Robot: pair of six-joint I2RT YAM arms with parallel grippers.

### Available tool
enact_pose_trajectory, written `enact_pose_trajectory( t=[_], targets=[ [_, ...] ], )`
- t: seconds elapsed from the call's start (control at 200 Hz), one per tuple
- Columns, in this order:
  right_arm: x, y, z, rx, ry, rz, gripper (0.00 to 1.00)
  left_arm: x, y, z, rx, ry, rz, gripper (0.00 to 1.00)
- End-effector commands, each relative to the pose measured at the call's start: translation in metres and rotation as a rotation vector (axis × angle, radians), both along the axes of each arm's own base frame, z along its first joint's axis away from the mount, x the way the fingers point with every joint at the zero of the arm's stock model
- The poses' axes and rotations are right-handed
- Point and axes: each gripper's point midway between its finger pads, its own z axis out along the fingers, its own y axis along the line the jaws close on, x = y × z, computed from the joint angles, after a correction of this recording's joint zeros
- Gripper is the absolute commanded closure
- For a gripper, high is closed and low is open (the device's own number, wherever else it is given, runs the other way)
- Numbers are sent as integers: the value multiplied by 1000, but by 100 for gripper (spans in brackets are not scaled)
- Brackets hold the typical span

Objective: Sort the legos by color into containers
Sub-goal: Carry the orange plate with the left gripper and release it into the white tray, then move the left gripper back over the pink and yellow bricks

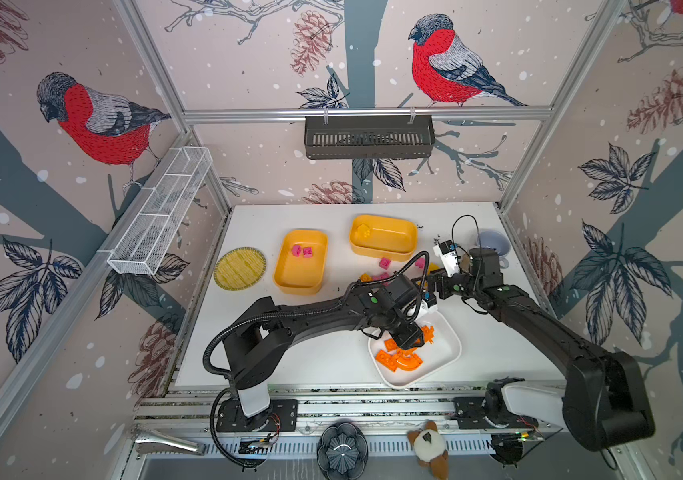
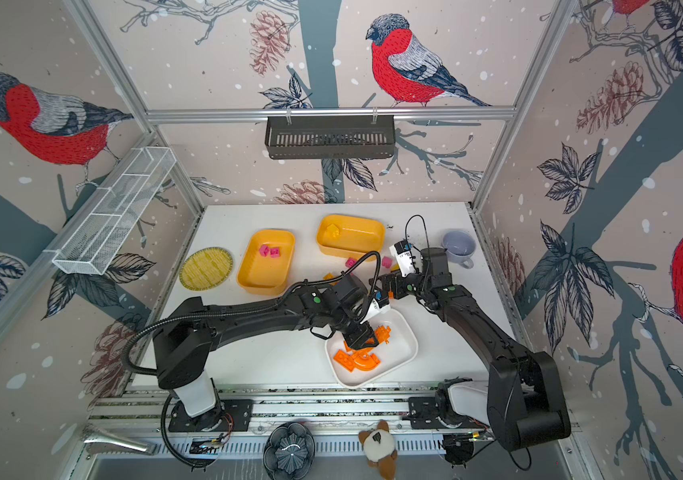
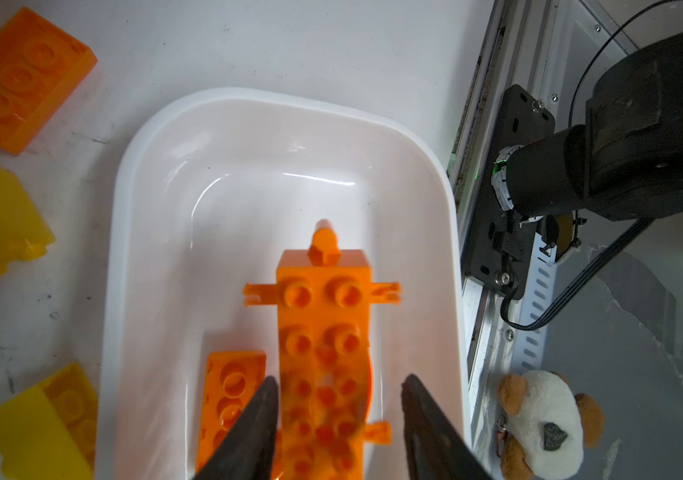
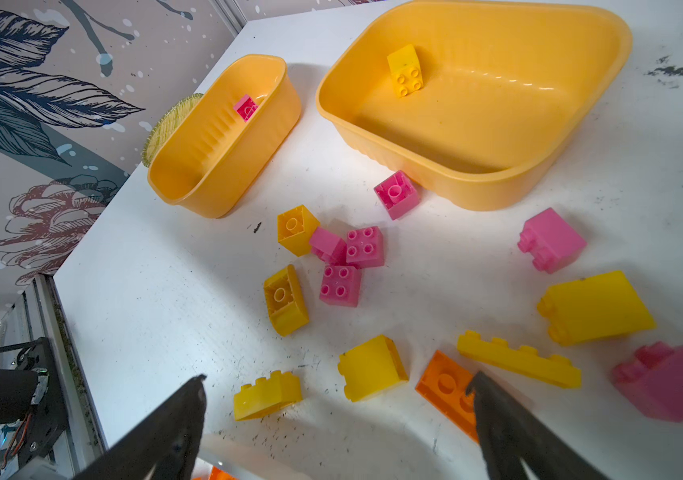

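Starting nearest the front rail, we find the white tub (image 1: 445,359) with the left claw (image 3: 340,377) right over it, fingers spread. The orange spiky bar (image 3: 323,307) lies lengthwise between them inside the tub, and there is a clear gap between the bar and one finger, so nothing is pinched. An orange plate (image 3: 233,386) lies just beside the bar in the same tub, and in both top views an orange arch (image 1: 408,365) lies there too. Just beyond the tub, the right claw (image 4: 339,375) hangs above the table (image 4: 165,270), fingers spread wide and gripping nothing. Ahead of it lie the loose bricks: a second orange plate (image 4: 441,380) close by one finger, several yellow blocks (image 4: 373,368) and a knot of pink cubes (image 4: 346,266), with more pink ones scattered around. Farther back stand two more tubs, well apart from the white one. The left yellow tub (image 1: 302,278) holds a few pink bricks (image 1: 302,251), and the far yellow tub (image 1: 393,241) holds a single yellow brick (image 4: 405,70) — one pink cube sits on the table just beside its wall.
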Motion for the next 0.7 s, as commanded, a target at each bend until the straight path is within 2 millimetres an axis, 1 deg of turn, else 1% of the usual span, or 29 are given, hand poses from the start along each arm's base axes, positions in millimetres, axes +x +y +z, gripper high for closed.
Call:
enact_pose_trajectory(
  t=[0.0,0.075,0.175,0.23,0.28,0.38,0.455,0.54,0.58,0.635,0.695],
  targets=[
    [-3,2,3,0,-12,19,0,4,-1,10,-24,-16,5,39],
    [-6,2,3,2,-8,28,0,9,7,16,-17,-28,21,35],
    [-10,5,6,11,-15,48,1,19,23,30,-27,-22,46,35],
    [-13,6,6,13,-14,57,1,26,34,38,-25,-24,70,35],
    [-15,8,8,18,-16,73,1,36,48,43,-16,-29,103,34],
    [-19,13,10,25,-17,96,0,65,76,50,3,-54,190,34],
    [-21,17,12,32,-17,116,1,92,100,51,40,-85,282,34],
    [-25,23,16,42,-24,142,1,129,131,44,119,-149,431,34],
    [-27,25,17,44,-25,152,0,145,142,41,135,-168,491,34],
    [-30,30,18,48,-28,168,1,164,155,37,157,-182,568,34],
    [-32,34,19,50,-30,181,1,178,161,28,185,-186,606,34]
  ],
)
